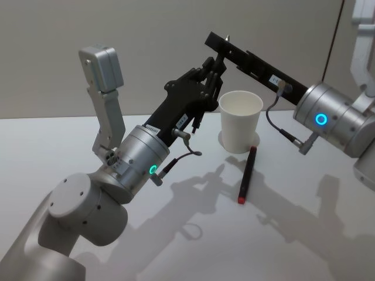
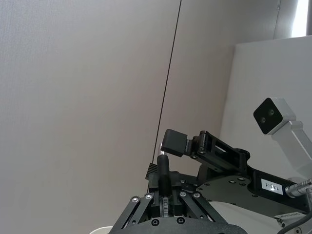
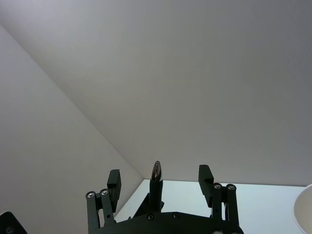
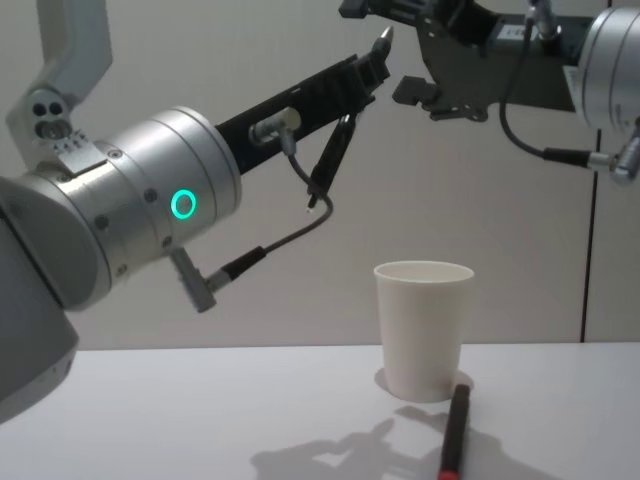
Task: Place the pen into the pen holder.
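The pen holder, a plain white paper cup (image 1: 240, 120) (image 4: 422, 325), stands upright on the white table. High above it and a little to its left, my left gripper (image 1: 214, 69) (image 4: 373, 68) is shut on a dark pen (image 4: 385, 40) (image 2: 163, 171), silver tip pointing up. My right gripper (image 4: 388, 50) (image 3: 158, 176) reaches in from the right and is open, one finger on each side of that pen's tip (image 3: 156, 170), not touching it. A second pen, black with a red end (image 1: 246, 175) (image 4: 454, 430), lies on the table against the cup's base.
The white table (image 1: 304, 234) is bare around the cup and the lying pen. A grey wall rises close behind the table. My left arm's wrist camera sticks up at the left.
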